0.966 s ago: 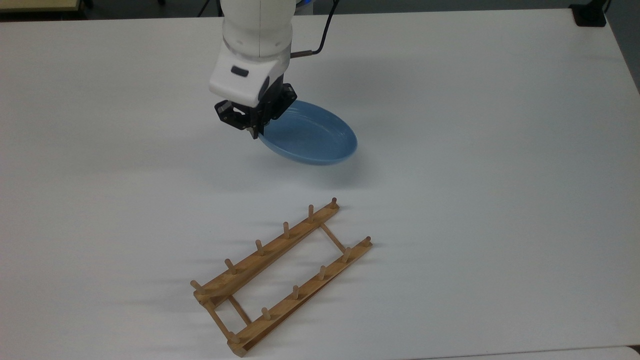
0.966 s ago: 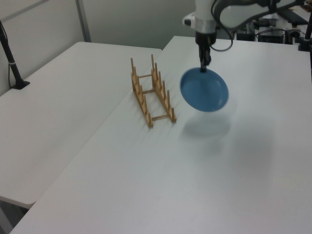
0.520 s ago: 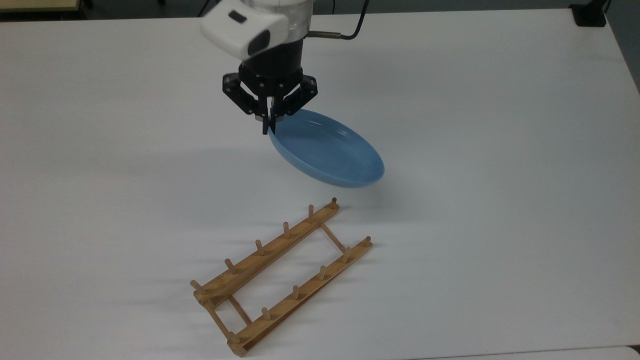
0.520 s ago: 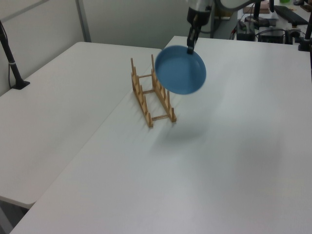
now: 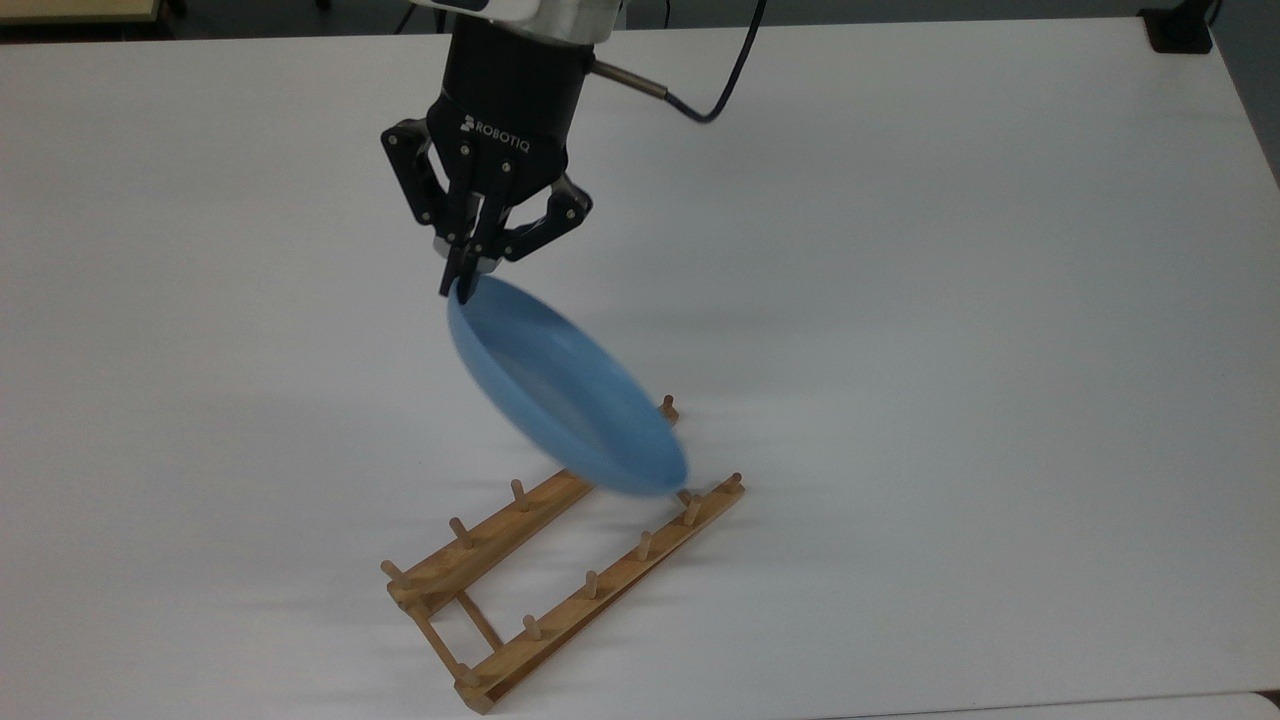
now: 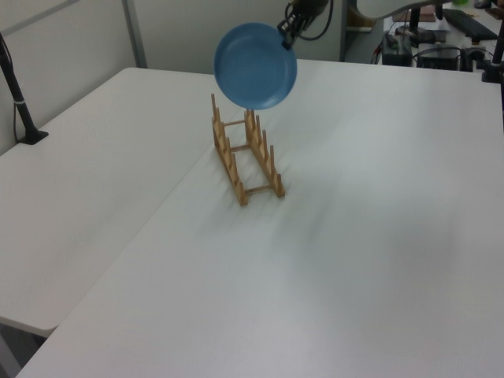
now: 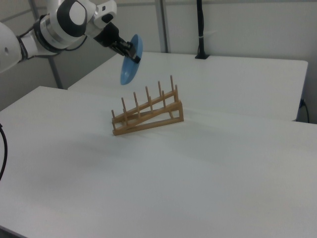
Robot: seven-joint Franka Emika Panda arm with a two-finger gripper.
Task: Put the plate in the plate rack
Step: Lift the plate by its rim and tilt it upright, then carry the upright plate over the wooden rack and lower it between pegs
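Note:
The light-blue plate (image 5: 560, 400) hangs in the air, tipped steeply on edge, with my gripper (image 5: 462, 285) shut on the top of its rim. In the top view its lower edge covers the right end of the wooden plate rack (image 5: 590, 588). The left view puts the plate (image 6: 256, 65) face-on above the far end of the plate rack (image 6: 244, 153), apart from the pegs, with the gripper (image 6: 285, 26) at its upper right. In the right view the plate (image 7: 131, 62) is edge-on, above the left end of the plate rack (image 7: 148, 114), hanging from the gripper (image 7: 132, 53).
The rack lies on a white table (image 5: 950, 400). The gripper's black cable (image 5: 700, 100) loops behind the arm. A black clamp (image 5: 1180, 30) sits at the top view's far right corner. A black post (image 6: 20, 94) stands on the adjoining table (image 6: 94, 173).
The gripper has carried the plate from over bare table to above the rack's end. It rose and turned, and the plate went from a shallow tilt to nearly on edge.

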